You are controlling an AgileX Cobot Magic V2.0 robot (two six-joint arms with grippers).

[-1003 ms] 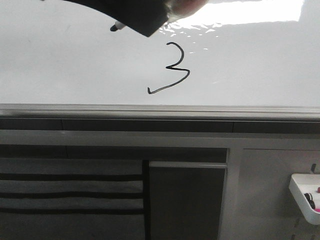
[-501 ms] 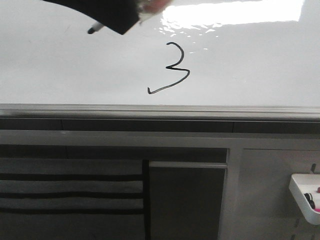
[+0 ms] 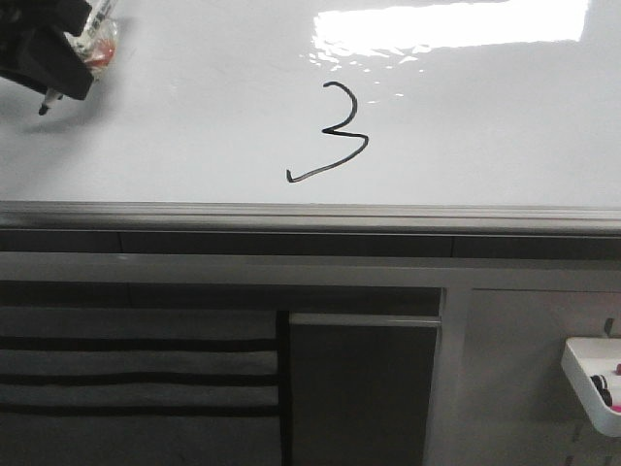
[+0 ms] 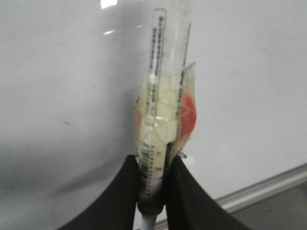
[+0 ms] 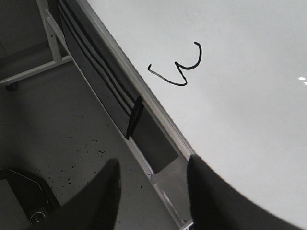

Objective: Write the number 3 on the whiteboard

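A black number 3 (image 3: 335, 134) with a long tail on its lower stroke is drawn on the whiteboard (image 3: 194, 107); it also shows in the right wrist view (image 5: 180, 67). My left gripper (image 3: 49, 53) is at the board's far left, well apart from the numeral, shut on a tape-wrapped marker (image 4: 160, 120) whose black tip (image 3: 44, 105) points down. In the left wrist view my left gripper (image 4: 156, 175) clamps the marker's barrel. My right gripper (image 5: 151, 184) is open and empty, off the board's edge, over the floor.
A grey metal frame (image 3: 310, 216) edges the board's near side. Below it are grey cabinet panels (image 3: 364, 388) and black-striped slats (image 3: 136, 379). A white tray (image 3: 594, 381) holding markers hangs at the lower right. Light glare (image 3: 451, 24) lies on the board.
My left gripper with the marker has moved left across the board, away from the numeral, to the far left edge. The numeral is unchanged.
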